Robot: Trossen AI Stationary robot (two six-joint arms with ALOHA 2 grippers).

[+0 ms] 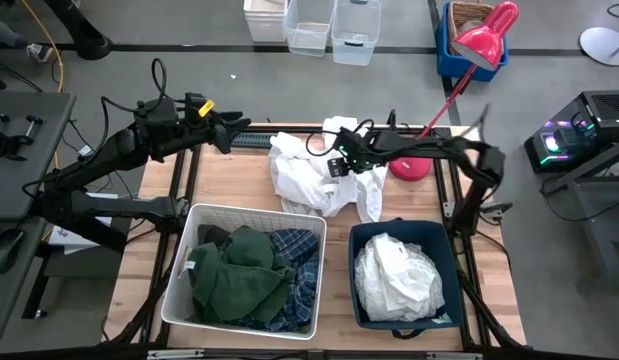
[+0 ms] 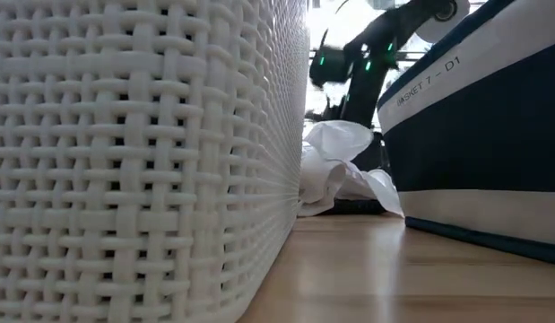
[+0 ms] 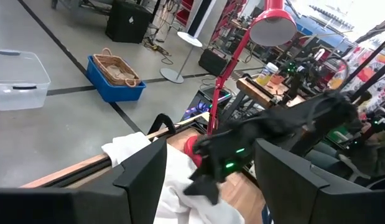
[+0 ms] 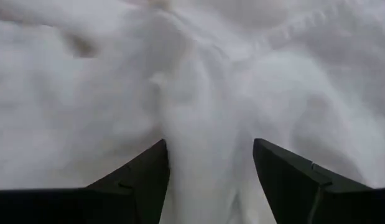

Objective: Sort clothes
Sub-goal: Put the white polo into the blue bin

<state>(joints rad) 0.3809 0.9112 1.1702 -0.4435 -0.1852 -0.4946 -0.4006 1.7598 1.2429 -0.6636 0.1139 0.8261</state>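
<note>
Two bins [image 1: 194, 255], one loose white pile [image 1: 314, 175], right gripper [image 4: 208, 171] spread over it.

Two dark, jointed arms are trailing black cables above the wooden table [image 1: 239, 180]; the left arm is wearing a yellow tag, the right arm is glowing with green lights

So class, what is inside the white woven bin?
The white woven bin holds a dark green garment lying on a blue-and-white plaid shirt. Anything beneath them is covered.
</note>
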